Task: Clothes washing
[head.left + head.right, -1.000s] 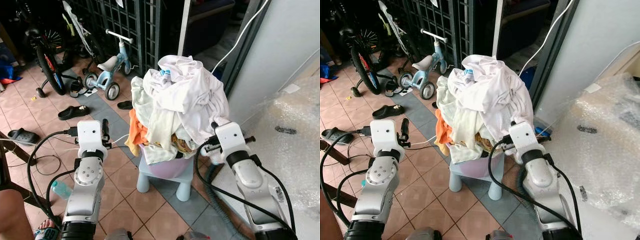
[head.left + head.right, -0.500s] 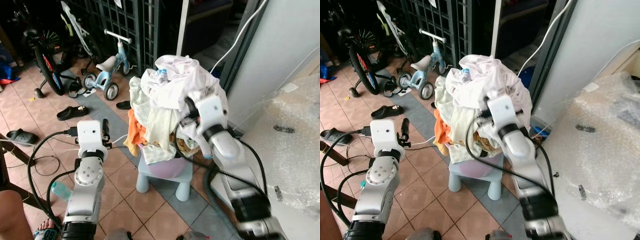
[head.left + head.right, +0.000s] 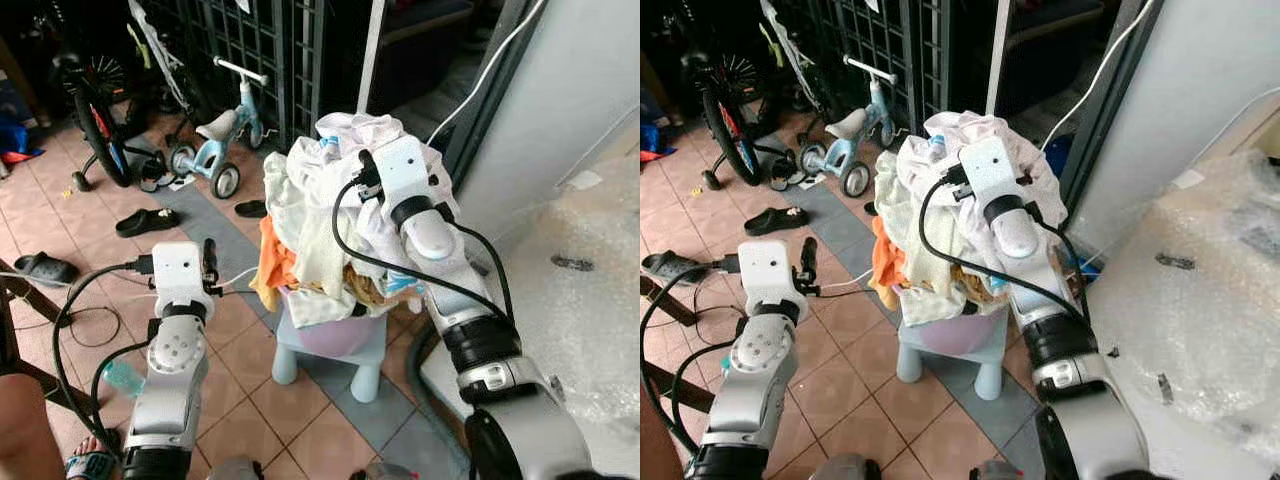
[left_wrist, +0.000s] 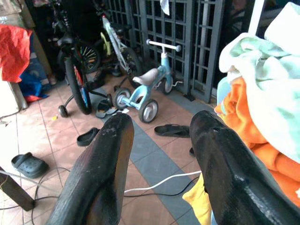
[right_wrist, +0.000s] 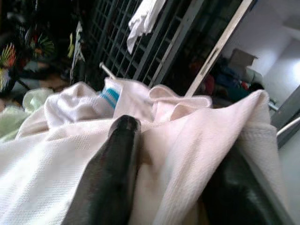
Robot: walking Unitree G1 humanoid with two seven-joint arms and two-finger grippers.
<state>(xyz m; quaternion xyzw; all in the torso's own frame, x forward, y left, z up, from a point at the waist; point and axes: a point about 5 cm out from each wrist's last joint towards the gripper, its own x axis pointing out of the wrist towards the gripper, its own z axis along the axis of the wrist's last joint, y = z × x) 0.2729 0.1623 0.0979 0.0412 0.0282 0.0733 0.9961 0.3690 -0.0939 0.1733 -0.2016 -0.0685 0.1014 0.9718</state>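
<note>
No text, label or number can be read — any small print seems too blurred.
</note>
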